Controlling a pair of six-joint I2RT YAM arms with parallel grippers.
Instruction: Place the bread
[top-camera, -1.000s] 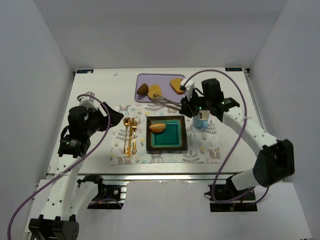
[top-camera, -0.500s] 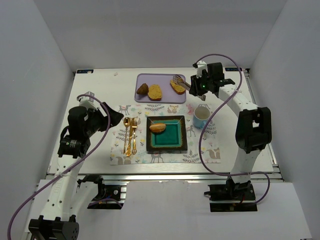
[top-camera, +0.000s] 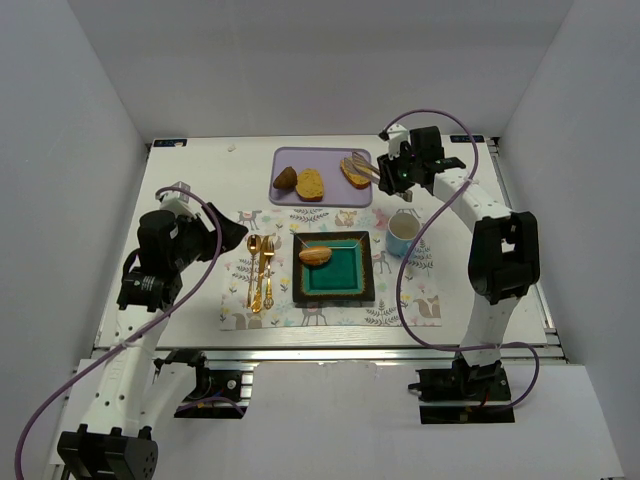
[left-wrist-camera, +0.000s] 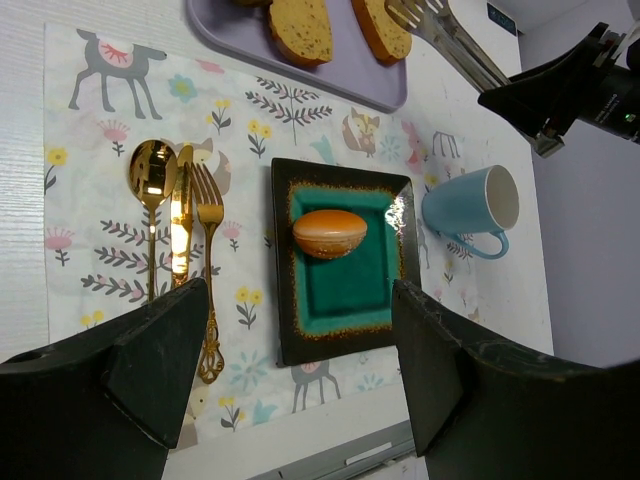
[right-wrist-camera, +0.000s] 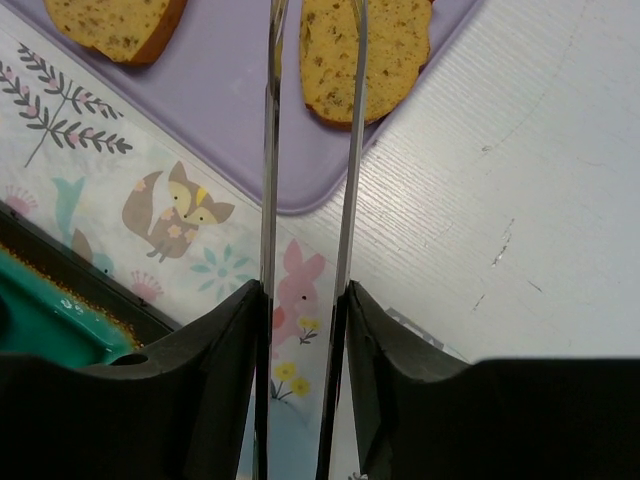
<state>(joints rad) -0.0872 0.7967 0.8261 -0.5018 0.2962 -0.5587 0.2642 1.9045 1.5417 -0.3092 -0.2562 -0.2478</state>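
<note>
Now the right gripper (right-wrist-camera: 305, 300) is clamped on slim steel tongs (right-wrist-camera: 268, 150). Their arms reach over the rightmost bread slice (right-wrist-camera: 375, 50) on the smooth lilac tray (right-wrist-camera: 230, 110), far side. A good pick means pinching gently across the soft, speckled crumb (it looks crumbly). The left gripper (left-wrist-camera: 300, 340) hangs wide open, empty, left of the glossy teal plate (left-wrist-camera: 350, 290).

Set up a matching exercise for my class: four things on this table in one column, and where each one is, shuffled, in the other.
Column one:
1 bread roll
2 blue mug
3 gold spoon
4 tongs

Column two:
A held in the right gripper
B on the teal plate
C right of the plate, top view
D left of the plate, top view

Pairs: 1-B, 2-C, 3-D, 4-A
</note>
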